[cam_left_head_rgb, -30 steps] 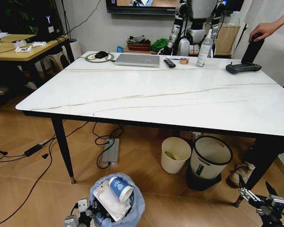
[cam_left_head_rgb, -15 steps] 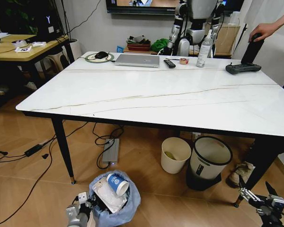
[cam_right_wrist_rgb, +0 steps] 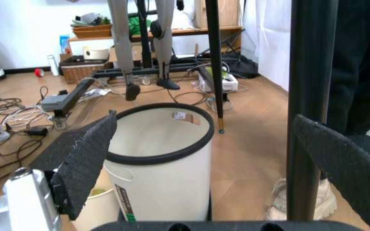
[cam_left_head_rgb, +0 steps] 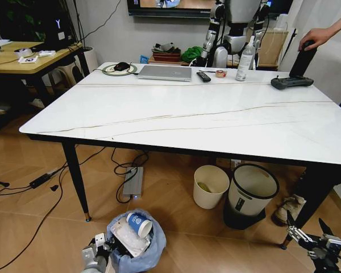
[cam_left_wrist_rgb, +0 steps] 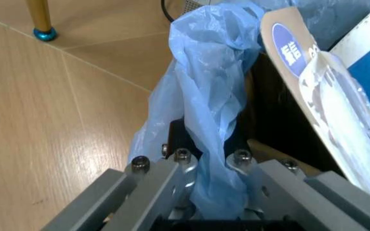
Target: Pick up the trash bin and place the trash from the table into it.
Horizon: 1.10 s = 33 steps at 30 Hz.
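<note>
A: Down on the wooden floor, by the near-left leg of the worktop, the small trash bin lined with a crinkly translucent light-blue plastic bag (cam_left_head_rgb: 137,245) is gripped at its liner by the left gripper (cam_left_wrist_rgb: 214,168). The jaws are seen clamped together on a bunched fold of that liner alone.

B: The grip is on thin film alone, which could slip or tear. And the load?

A: A blue paper cup (cam_left_head_rgb: 138,223) is seen lying tilted on top of a clear plastic package (cam_left_head_rgb: 124,238), with a brown cardboard edge visible in the left wrist view. The trash is already packed inside the bin, up to the top.

B: The large white marble-look worktop with thin dark veins (cam_left_head_rgb: 193,116) is left glossy and hard, with a silver laptop (cam_left_head_rgb: 165,72) at its far edge.

A: The right gripper (cam_left_head_rgb: 314,244) is held low by the near-right leg, jaws spread apart, near a white round bin with a black rim (cam_right_wrist_rgb: 159,166). It is judged idle.
</note>
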Tool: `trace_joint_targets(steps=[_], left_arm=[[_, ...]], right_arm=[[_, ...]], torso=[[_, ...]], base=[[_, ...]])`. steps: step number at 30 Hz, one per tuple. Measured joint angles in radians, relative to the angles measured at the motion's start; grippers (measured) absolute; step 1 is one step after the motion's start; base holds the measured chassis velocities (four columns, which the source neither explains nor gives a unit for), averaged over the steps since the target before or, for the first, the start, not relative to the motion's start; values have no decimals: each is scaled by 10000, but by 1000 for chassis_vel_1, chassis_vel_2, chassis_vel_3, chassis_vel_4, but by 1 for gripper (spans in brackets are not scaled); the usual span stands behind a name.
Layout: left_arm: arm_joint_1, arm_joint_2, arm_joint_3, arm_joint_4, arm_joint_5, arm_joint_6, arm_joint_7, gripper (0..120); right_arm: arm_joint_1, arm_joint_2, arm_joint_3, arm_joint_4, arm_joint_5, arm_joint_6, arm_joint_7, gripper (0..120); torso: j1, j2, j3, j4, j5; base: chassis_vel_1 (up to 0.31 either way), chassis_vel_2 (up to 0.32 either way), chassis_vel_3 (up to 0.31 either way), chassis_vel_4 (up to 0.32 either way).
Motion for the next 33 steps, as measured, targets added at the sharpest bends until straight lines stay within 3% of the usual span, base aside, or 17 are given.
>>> trace_joint_targets(steps=[16,18,31,33], left_arm=[[-554,-220,-38,671,8,-134,62,1],[-555,-230,-34,697,16,-130,68,10],[-402,-185,-43,485,38,-178,56,58],[-355,-164,-40,410,38,-181,49,62]], right_arm=[[0,0,0,0,0,0,0,100],[-1,0,0,0,0,0,0,100],[0,0,0,0,0,0,0,100],[0,0,0,0,0,0,0,100]], torso=[[4,14,7,0,5],[6,14,10,0,-12],[7,17,11,0,1],[7,17,11,0,0]], base=[[0,0,0,0],[0,0,0,0],[0,0,0,0],[0,0,0,0]])
